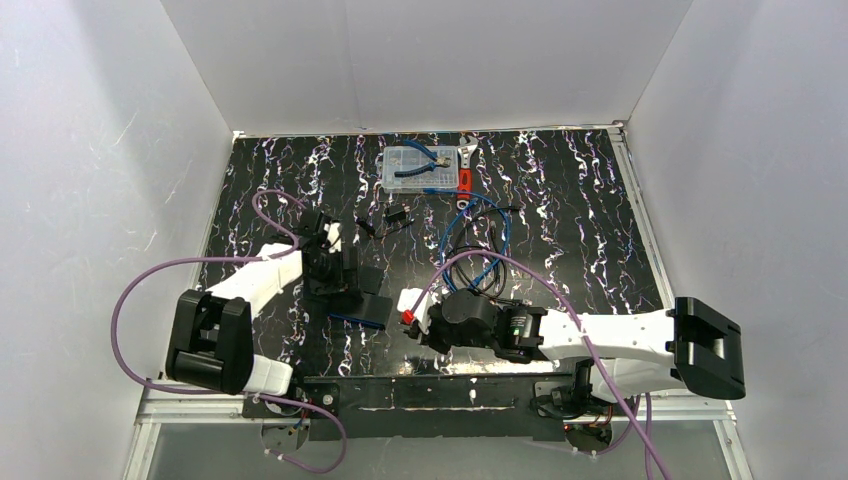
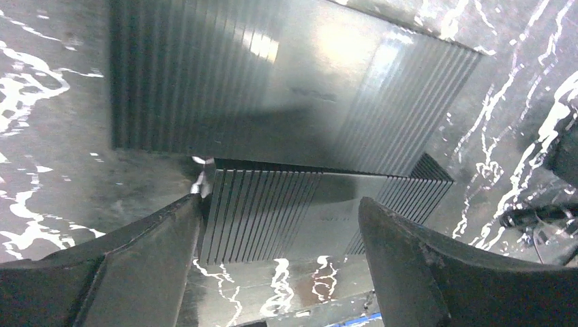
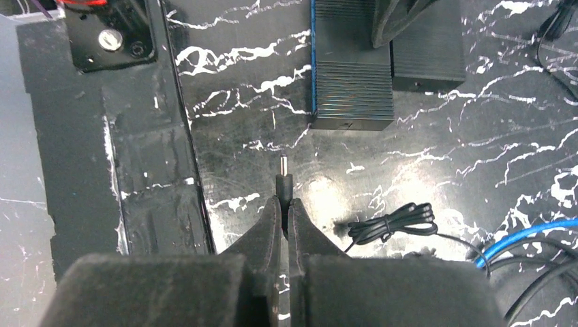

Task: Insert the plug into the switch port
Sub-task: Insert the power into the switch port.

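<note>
The matte-black ribbed box (image 1: 368,297) lies on the marbled table in front of the left arm. My left gripper (image 1: 335,264) reaches down over it. In the left wrist view the box (image 2: 272,218) sits between the spread fingers (image 2: 157,252) of the left gripper (image 2: 281,201), and the left finger touches its corner. My right gripper (image 3: 285,201) is shut on the small black barrel plug (image 3: 284,178), whose metal tip points at the box's near edge (image 3: 351,124) a short gap away. The switch port is too small to make out on that edge.
A clear parts box (image 1: 420,168) with blue pliers and a red-handled wrench (image 1: 464,172) sit at the back. Blue and black cables (image 1: 480,255) coil mid-table, with a tied black cable bundle (image 3: 392,221) beside my right gripper. A black base plate (image 1: 420,393) runs along the near edge.
</note>
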Controlling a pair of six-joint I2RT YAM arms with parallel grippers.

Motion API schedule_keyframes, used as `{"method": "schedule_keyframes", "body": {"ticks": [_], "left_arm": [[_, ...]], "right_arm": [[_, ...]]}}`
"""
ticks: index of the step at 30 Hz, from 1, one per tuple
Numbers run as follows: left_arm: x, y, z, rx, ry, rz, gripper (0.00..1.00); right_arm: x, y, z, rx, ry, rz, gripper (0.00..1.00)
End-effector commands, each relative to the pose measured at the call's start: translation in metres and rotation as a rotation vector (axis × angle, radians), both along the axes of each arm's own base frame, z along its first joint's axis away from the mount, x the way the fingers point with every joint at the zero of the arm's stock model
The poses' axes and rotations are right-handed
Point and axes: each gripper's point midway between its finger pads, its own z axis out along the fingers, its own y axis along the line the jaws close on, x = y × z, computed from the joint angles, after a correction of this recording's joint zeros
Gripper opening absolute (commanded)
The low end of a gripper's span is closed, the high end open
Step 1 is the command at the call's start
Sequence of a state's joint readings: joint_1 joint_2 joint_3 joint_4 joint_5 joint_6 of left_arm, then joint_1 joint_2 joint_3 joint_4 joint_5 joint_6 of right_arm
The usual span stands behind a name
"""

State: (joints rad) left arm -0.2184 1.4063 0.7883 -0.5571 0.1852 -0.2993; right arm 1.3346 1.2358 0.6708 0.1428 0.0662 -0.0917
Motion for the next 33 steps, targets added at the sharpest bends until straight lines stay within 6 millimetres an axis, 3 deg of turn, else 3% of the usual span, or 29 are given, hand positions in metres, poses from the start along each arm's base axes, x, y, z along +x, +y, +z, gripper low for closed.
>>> {"method": "schedule_keyframes", "body": {"ticks": [1,11,19,25,33], "left_arm": [[-0.015,-0.020,0.009,-0.064,0.009,-0.034,0.82],[-0.021,-0.041,0.010,-0.064,-0.035,-0.067,0.81],[-0.016,-0.037,0.010,-0.011,-0.079,-0.064,0.80],[-0.011,-0.031,0.014,0.014,-0.116,-0.032,0.80],[-0.014,-0.033,0.009,-0.008,-0.113,-0.004,0.80]], "right_arm": [[0.008,-0.005,-0.004,-0.041,0.019,-0.062,0.01],[0.015,-0.019,-0.046,-0.179,0.071,-0.137,0.01],[0.034,-0.025,-0.074,-0.274,0.076,-0.203,0.01],[0.052,-0.019,-0.084,-0.275,0.090,-0.266,0.01],[0.061,-0.005,-0.086,-0.241,0.086,-0.263,0.01]]}}
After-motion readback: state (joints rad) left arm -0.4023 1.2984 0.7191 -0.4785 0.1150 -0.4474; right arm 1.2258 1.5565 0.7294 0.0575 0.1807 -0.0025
